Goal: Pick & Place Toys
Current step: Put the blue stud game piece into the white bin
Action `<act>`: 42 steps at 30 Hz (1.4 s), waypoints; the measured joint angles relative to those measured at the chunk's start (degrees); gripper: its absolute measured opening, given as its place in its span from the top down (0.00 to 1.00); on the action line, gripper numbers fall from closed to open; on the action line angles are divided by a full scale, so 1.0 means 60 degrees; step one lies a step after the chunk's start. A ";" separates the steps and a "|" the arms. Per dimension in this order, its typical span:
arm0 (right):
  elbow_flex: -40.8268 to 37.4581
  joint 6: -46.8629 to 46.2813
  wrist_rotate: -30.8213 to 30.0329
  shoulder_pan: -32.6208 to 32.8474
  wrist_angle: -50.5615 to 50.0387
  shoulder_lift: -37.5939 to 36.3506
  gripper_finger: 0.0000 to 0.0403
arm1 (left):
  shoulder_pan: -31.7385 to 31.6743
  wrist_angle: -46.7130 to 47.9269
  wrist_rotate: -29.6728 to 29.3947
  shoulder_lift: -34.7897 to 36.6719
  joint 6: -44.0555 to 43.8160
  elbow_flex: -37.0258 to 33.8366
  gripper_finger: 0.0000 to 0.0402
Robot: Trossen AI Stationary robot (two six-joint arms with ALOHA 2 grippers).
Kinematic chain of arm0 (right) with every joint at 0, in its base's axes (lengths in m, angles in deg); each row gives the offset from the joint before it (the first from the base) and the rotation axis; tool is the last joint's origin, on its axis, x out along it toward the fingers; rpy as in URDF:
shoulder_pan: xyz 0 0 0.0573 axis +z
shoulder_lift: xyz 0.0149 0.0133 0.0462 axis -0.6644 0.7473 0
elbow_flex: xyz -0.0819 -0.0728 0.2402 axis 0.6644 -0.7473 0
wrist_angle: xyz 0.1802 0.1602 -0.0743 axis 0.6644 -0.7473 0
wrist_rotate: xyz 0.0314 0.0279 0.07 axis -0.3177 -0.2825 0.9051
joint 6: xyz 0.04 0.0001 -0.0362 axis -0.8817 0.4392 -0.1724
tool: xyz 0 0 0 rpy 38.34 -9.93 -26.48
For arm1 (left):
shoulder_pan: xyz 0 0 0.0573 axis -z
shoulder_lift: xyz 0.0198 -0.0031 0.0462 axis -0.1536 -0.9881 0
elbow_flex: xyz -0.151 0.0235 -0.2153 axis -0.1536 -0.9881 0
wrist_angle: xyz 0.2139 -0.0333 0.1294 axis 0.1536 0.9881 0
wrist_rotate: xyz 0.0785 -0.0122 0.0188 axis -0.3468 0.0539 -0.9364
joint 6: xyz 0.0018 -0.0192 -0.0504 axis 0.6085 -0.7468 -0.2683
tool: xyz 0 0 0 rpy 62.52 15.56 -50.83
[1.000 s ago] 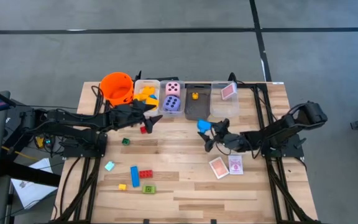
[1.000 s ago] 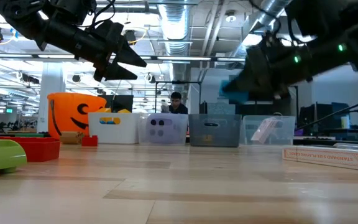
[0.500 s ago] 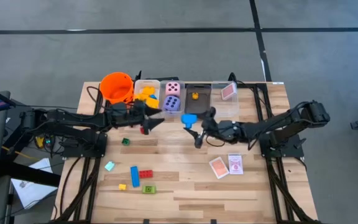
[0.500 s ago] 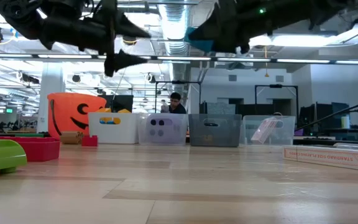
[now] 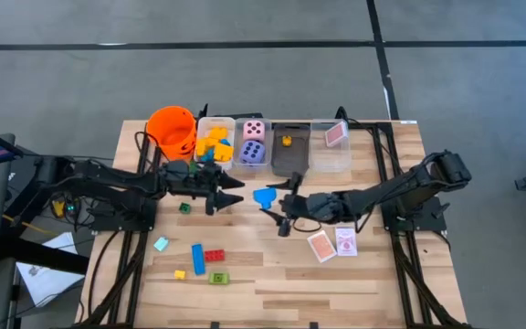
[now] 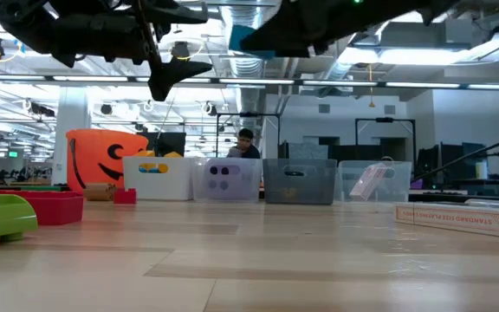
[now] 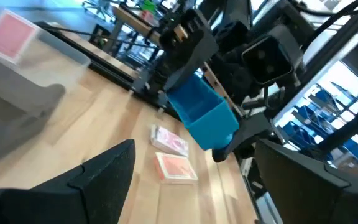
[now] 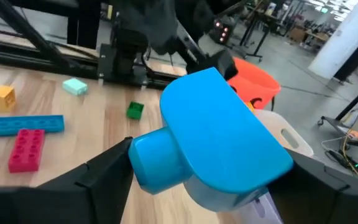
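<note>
Now a blue block (image 5: 263, 196) is clamped between the fingers of the right gripper (image 5: 273, 203), which is reached far across the middle of the table (image 5: 373, 283), raised clear of the wood. In the right wrist view the same piece (image 8: 219, 140) fills the space between the two dark fingers, with a round stub on one side. In the left wrist view it is seen hanging at the tip of the other arm (image 7: 202, 118), above two pink-white cards (image 7: 173, 155) lying flat on the boards.

The left gripper (image 5: 229, 191) is held facing the blue block, near it but apart, with its jaws spread wide and nothing between them.

On the table nearer the front edge lie a long blue brick (image 5: 198, 259), a red brick (image 5: 214, 255), a yellow cube (image 5: 179, 273), a lime-green block (image 5: 219, 277), a pale teal piece (image 5: 161, 243) and a small dark green cube (image 5: 184, 207). The pink-white cards (image 5: 333, 244) lie just beside the right arm.

Along the far edge stand an orange bucket (image 5: 172, 128) and a row of bins: one holds yellow blocks (image 5: 212, 141), the next a pink die (image 5: 255, 130) and a purple die (image 5: 253, 152).
</note>
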 joint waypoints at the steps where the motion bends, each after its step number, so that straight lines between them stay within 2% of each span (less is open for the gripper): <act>1: 0.0161 0.0072 -0.0003 0.0000 -0.0011 0.0125 0.23 | 0.0074 -0.0145 -0.0044 -0.0114 -0.0011 0.0000 0.20; 5: 0.0847 0.0111 -0.0091 -0.0006 -0.0707 0.0716 0.22 | 0.0257 -0.0994 -0.0168 -0.0514 -0.0049 0.0000 0.20; 10: 0.1715 0.0256 -0.0740 -0.0003 -0.1482 0.1422 0.22 | 0.0304 -0.1508 -0.0168 -0.0930 -0.0238 0.0000 0.20; 17: 0.2667 0.0610 -0.0828 0.0044 -0.1740 0.2293 0.23 | 0.0297 -0.1566 -0.0177 -0.1675 -0.0272 0.0302 0.20; 19: 0.2790 0.0612 -0.0829 0.0044 -0.1726 0.2385 0.23 | 0.0294 -0.1568 -0.0171 -0.1912 -0.0271 0.0418 0.20; 23: 0.2902 0.0603 -0.1664 0.0078 -0.1781 0.2500 0.23 | 0.0294 -0.1567 -0.0168 -0.2247 -0.0228 0.0664 0.20; 27: 0.2902 0.0597 -0.2076 0.0141 -0.1918 0.2493 0.23 | 0.0290 -0.1554 -0.0171 -0.2287 -0.0223 0.0699 0.21; 33: 0.2904 0.0587 -0.2434 0.0186 -0.1894 0.2493 0.23 | 0.0290 -0.1532 -0.0176 -0.2284 -0.0037 0.0699 0.32; 40: 0.2902 0.0701 -0.2491 0.0193 -0.1923 0.2489 0.22 | 0.0283 -0.1448 -0.0237 -0.2284 0.0538 0.0699 0.60; 42: 0.2902 0.0783 -0.2519 0.0186 -0.1938 0.2493 0.21 | 0.0283 -0.1450 -0.0266 -0.2284 0.0656 0.0699 0.61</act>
